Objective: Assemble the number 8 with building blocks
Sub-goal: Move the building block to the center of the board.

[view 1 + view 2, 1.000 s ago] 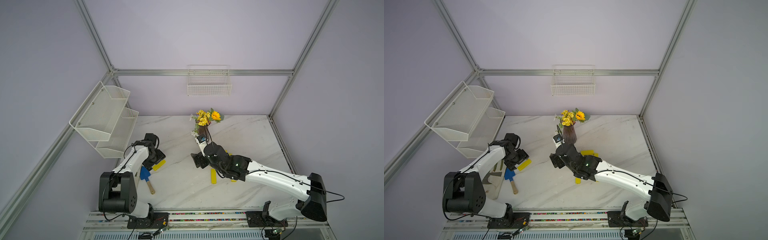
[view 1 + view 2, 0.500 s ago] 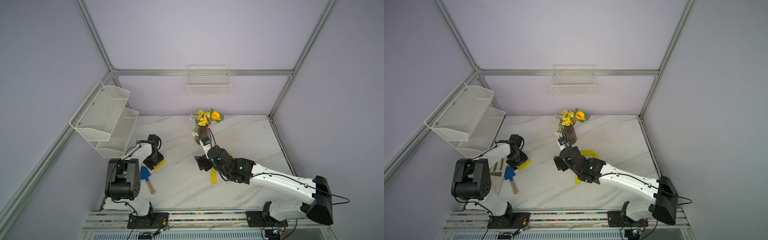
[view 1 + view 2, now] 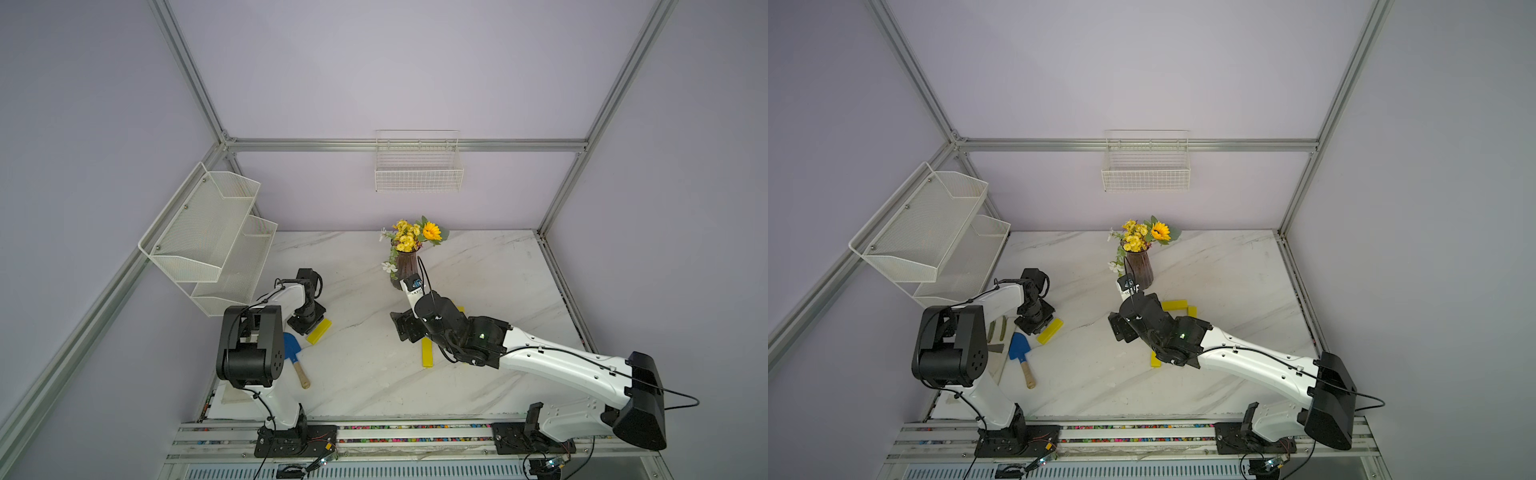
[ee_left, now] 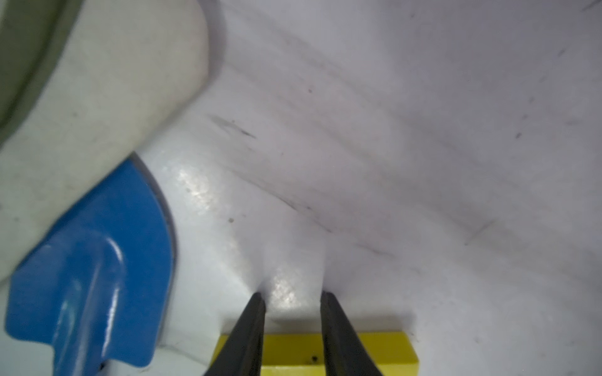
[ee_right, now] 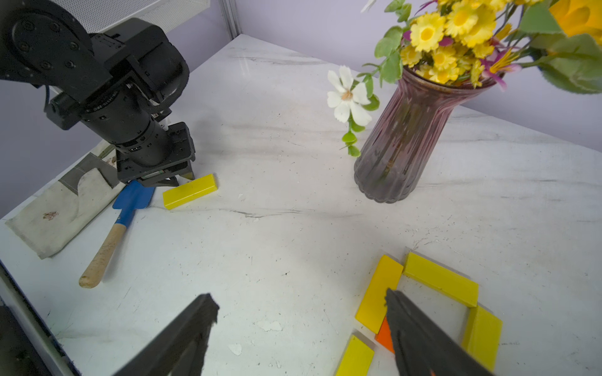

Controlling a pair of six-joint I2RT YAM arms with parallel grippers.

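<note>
Grabbing step: left gripper jaws sit nearly together over a loose yellow block by the left edge of the table, just beside the blue trowel. Bar sticks out past the jaws on both sides, so can't confirm a real clamp. Check that, then lift straight and level: bars are smooth, glossy, flat rectangles, likely slippery on the marble-look top. Right gripper wide open, empty, over the partial number 8 mid-table near the glass vase.

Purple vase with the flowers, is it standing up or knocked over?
Upright. In the right wrist view the vase stands on its base on the table, mouth upward with the flowers sticking out.
</note>
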